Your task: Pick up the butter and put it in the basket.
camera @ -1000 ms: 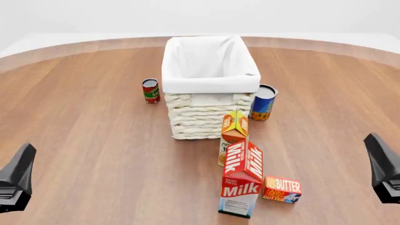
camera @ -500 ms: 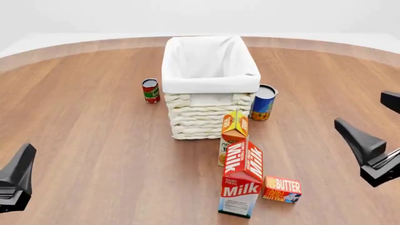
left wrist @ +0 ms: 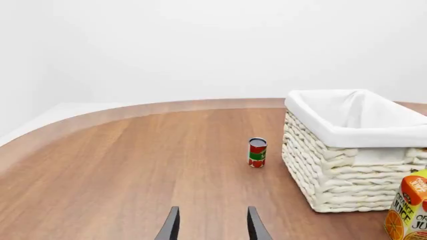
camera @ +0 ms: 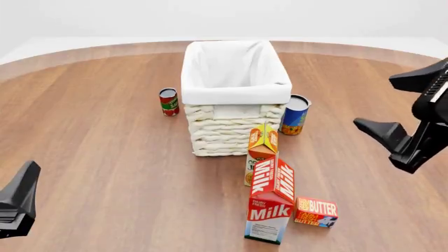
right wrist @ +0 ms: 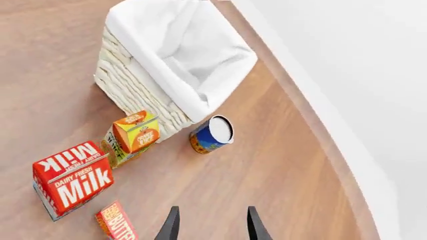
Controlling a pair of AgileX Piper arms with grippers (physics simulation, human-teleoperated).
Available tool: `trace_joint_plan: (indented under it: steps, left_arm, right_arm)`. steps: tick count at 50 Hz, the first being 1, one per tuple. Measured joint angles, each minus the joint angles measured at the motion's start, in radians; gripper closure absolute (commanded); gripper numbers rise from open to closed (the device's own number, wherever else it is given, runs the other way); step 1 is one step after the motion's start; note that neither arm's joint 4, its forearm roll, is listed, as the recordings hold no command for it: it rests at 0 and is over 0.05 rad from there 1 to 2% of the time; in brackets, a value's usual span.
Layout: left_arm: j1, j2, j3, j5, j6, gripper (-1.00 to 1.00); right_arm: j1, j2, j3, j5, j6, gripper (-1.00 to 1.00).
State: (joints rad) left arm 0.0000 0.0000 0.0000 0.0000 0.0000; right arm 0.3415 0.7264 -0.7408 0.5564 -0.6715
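- Left wrist view: the left gripper (left wrist: pixel 211 227) shows parted, empty fingers at bottom centre; the cream woven wicker basket with white cloth lining (left wrist: pixel 347 177) fills the right side
- Front view: the right gripper (camera: pixel 409 113) has risen from the lower right edge to mid-right, probably beginning its reach; the small flat red-orange butter box (camera: pixel 316 211) lies lower right, beside the tall red milk carton (camera: pixel 270 207)
- Right wrist view: fingers spread, holding nothing; butter at bottom left
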Motion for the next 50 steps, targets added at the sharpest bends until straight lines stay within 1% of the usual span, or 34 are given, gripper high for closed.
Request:
trace_joint_plan:
  steps: [7, 16, 28, 31, 41, 50]
  left_arm:
    - [0.000, 0.000, 0.000, 0.000, 0.000, -1.00]
    - [0.000, 0.000, 0.000, 0.000, 0.000, -1.00]
    - [0.000, 0.000, 0.000, 0.000, 0.000, -1.00]
    - [0.000, 0.000, 0.000, 0.000, 0.000, -1.00]
    - [0.000, 0.000, 0.000, 0.000, 0.000, -1.00]
    - [0.000, 0.000, 0.000, 0.000, 0.000, -1.00]
  right_arm:
    - [-0.013, 0.070, -0.040, 0.066, -0.033, -1.00]
    - [-0.038, 0.145, -0.053, 0.130, -0.084, -1.00]
    - [-0.008, 0.183, -0.016, 0.205, -0.155, -1.00]
    - [0.017, 0.190, -0.009, 0.224, -0.158, -1.00]
    - [0.119, 0.216, 0.005, 0.286, -0.134, -1.00]
    - [0.148, 0.239, 0.035, 0.305, -0.141, -1.00]
